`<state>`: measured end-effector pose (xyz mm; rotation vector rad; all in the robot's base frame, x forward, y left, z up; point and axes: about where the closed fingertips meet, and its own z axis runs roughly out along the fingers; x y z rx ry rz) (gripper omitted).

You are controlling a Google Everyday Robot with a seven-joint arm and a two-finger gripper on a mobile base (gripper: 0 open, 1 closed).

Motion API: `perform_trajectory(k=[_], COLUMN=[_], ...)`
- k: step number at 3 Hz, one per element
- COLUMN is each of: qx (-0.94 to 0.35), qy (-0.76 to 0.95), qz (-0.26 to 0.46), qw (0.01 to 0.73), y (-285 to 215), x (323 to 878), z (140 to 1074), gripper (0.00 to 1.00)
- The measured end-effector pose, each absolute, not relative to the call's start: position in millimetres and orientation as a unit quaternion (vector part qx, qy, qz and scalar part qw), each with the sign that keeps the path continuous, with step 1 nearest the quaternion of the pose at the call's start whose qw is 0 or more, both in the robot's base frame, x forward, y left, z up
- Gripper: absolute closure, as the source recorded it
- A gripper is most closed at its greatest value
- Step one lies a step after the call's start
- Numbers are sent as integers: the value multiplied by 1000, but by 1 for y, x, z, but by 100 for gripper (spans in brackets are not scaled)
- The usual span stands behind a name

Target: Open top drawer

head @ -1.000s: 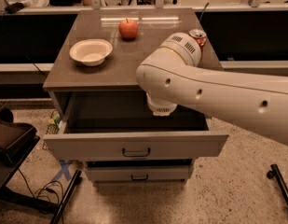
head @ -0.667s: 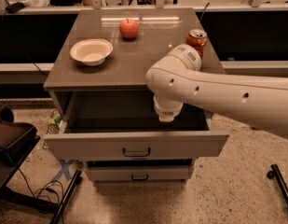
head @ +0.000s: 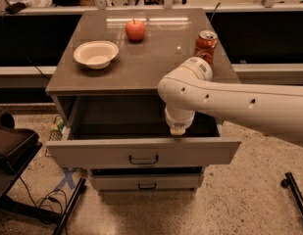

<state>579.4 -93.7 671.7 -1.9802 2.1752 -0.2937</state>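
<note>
The top drawer (head: 92,153) of the grey cabinet stands pulled well out. Its front carries a small black bar handle (head: 143,159) at the centre, and its inside is in shadow. My white arm reaches in from the right. My gripper (head: 178,129) points down at the arm's end, over the right part of the open drawer, just behind the drawer front. It is above and to the right of the handle and is not touching it.
On the cabinet top (head: 156,58) are a white bowl (head: 95,54), a red apple (head: 135,30) and an orange can (head: 205,44). A narrower drawer (head: 146,182) sits below. A dark stand (head: 13,151) is at the left and a black leg (head: 294,190) at the right.
My arm has shifted to the right, uncovering the can. The drawer stays pulled out by the same amount.
</note>
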Motion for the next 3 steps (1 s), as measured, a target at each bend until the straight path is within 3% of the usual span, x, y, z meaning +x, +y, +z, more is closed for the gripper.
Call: perform_trajectory(k=[3], qx=[-654], qy=[753], qz=[-41], qw=[63], y=[-99], x=[524], z=[649], gripper=[100])
